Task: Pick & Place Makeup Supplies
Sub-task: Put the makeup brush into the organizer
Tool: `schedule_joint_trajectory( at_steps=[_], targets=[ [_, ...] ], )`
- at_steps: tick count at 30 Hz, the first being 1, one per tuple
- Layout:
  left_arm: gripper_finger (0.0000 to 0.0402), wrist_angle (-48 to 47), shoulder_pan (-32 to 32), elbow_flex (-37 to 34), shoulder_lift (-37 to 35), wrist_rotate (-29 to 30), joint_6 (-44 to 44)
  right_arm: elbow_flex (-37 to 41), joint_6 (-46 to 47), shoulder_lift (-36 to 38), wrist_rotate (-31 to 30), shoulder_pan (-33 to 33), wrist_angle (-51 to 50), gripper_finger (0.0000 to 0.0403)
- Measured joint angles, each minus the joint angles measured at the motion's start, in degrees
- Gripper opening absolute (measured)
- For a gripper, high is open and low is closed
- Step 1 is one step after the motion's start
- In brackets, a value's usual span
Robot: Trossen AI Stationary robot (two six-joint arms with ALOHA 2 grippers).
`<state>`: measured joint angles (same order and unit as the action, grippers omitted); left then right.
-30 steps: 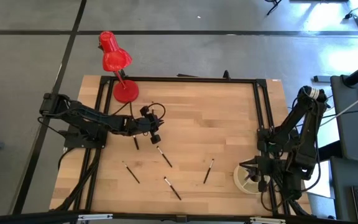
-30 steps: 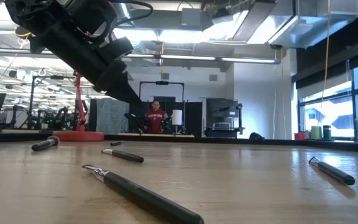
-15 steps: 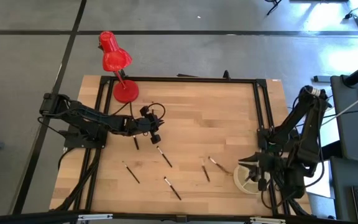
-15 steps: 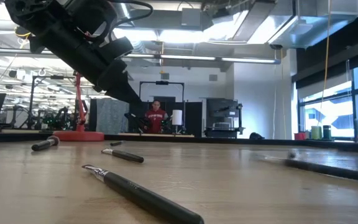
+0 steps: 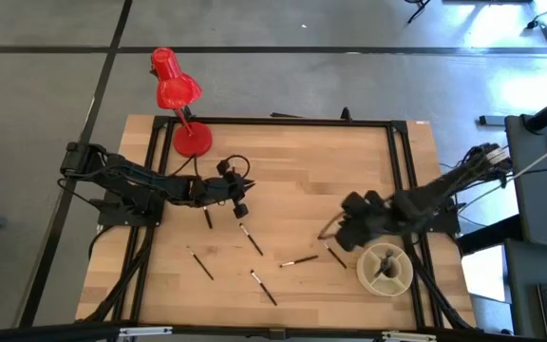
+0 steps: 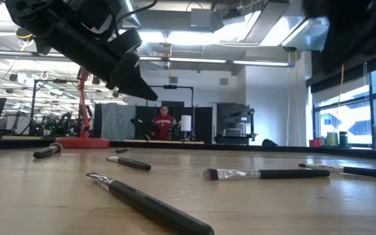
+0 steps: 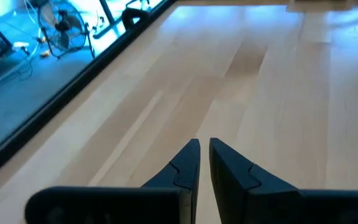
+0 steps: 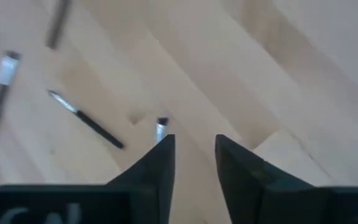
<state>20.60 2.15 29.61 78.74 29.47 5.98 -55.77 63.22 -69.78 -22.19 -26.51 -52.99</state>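
Wooden table [image 5: 292, 161] with a black frame along its edges. Resting directly on the boards were six slim dark makeup brushes: one [image 5: 207, 218] near the left side, one [image 5: 250, 238] just beside it toward the centre, one [image 5: 199, 264] and one [image 5: 263, 287] nearer the front edge, one [image 5: 299, 259] at centre, and one [image 5: 335, 254] right of it. A red lamp [image 5: 193, 141] stood at the far-left corner, and a round pale cup [image 5: 386, 269] stood near the front-right.

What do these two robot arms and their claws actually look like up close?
Both are black, jointed arms with loose black cables looping along them. The left claw ends in two flat, wedge-shaped black fingers tapering to points. The right claw has the same dark, blocky pair. No markings are readable on either.
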Motion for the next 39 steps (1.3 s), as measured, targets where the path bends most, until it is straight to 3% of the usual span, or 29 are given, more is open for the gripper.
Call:
schedule_joint_trajectory(
  at_steps=[5, 14, 27, 31, 39],
  targets=[
    [0.0031, 0.79, -0.14, 0.02, 0.0, 0.31, -2.97, 0.02, -5.05, -10.06, 9.28, 6.39, 5.78, 0.0143],
    [0.0031, 0.53, -0.17, 0.02, 0.0, 1.01, -4.24, 0.07, -11.13, -23.87, 20.57, 10.29, 16.04, 0.0147],
    [0.0031, 2.89, -0.8, 0.02, 0.0, 1.27, -6.77, -0.02, -15.54, -30.05, 25.26, 12.88, 22.88, 0.0146],
    [0.0031, 2.84, -1.14, 0.02, 0.0, 0.92, -6.78, -0.09, -14.96, -30.74, 25.27, 12.85, 22.49, 0.0121],
    [0.0031, 2.89, -1.18, 0.02, 0.0, 0.99, -6.87, 0.02, -13.11, -30.62, 25.26, 12.44, 23.11, 0.0009]
  ],
)
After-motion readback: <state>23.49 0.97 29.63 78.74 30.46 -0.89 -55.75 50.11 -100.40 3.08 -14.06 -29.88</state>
